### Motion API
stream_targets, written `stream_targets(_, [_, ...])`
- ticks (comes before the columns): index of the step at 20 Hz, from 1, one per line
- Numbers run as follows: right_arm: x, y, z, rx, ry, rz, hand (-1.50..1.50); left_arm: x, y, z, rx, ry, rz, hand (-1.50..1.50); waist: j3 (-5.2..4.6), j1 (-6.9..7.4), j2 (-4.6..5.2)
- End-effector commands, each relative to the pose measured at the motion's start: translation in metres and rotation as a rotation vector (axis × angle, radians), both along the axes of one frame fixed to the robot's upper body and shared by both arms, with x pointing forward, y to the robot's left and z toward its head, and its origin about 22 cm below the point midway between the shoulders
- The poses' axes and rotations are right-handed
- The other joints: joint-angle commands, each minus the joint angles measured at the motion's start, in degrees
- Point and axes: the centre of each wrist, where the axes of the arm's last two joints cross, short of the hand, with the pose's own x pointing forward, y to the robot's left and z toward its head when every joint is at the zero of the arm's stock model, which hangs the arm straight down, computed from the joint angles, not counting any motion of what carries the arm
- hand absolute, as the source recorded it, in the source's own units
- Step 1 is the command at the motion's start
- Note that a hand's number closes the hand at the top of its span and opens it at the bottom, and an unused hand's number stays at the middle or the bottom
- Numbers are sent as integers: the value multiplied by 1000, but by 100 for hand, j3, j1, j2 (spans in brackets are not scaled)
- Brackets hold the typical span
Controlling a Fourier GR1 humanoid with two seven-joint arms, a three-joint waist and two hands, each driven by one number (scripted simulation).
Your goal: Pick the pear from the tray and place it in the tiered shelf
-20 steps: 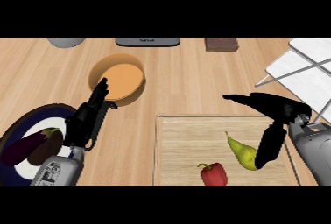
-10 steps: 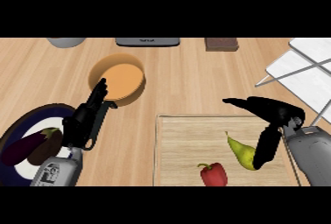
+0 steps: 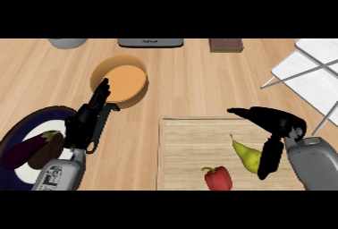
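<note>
Tiered shelf (image 3: 310,78) stood up and to the right of the right hand (image 3: 280,123), well apart. Tray (image 3: 191,143) lay under and left of that hand. Right hand was released, fingers out to the left and thumb pointing down just right of the pear (image 3: 246,154); contact unclear, nothing grasped. Left hand (image 3: 86,125) rested open at the view's left, fingers up. Pear lay on the tray, stem end up-left, with a red pepper (image 3: 218,178) near its lower left. Likely light, stiff, smooth-skinned, a bit slippery, bruisable. Best taken round the fat lower belly, not the narrow neck.
</note>
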Motion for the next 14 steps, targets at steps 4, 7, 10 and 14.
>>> stream_targets(4, [-1, 18, -11, -42, 8, 20, -150, -13, -13, 8, -4, -12, 1, 0, 0, 12, -3])
stream_targets(7, [7, -3, -25, -52, 0, 13, -150, 10, -7, -5, -3, -9, -9, 0, 0, -5, 4])
stream_targets(10, [-14, 8, -30, -50, -2, -2, -150, -4, 0, -9, -5, -7, 7, 0, -1, -14, -3])
stream_targets(14, [-5, 2, -56, -57, 21, 16, -150, -11, 14, 4, 1, -5, 11, 0, 1, 14, 0])
